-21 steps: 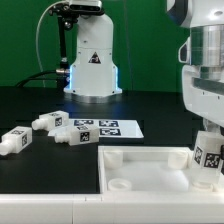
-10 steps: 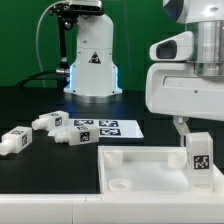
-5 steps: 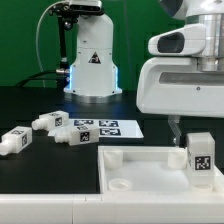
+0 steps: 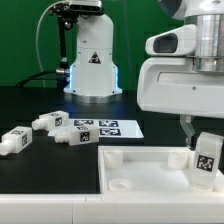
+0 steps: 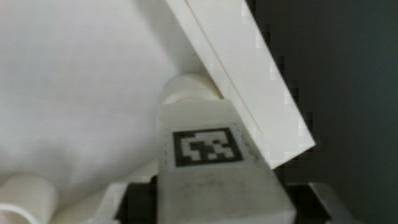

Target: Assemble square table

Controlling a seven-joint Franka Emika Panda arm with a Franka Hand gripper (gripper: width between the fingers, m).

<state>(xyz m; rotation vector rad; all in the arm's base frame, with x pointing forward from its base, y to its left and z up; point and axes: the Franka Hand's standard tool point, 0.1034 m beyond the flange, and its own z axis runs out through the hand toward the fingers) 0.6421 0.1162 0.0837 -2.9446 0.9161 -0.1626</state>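
Note:
The white square panel (image 4: 150,168) lies at the front of the exterior view, raised rim up, with a round socket (image 4: 120,184) showing near its front left. My gripper (image 4: 203,150) is shut on a white tagged leg (image 4: 207,158), held upright at the panel's right side. In the wrist view the leg (image 5: 210,150) stands against the panel's rim (image 5: 249,90), my fingers (image 5: 317,197) on both sides of it. Three more tagged legs (image 4: 14,140) (image 4: 50,122) (image 4: 72,136) lie on the black table at the exterior view's left.
The marker board (image 4: 108,128) lies flat behind the panel. The robot base (image 4: 92,60) stands at the back centre. A white bar (image 4: 40,208) runs along the front edge.
My gripper with the leg has shifted slightly toward the exterior view's left and a little up over the panel's right side. Two seconds ago it was lower and further right.

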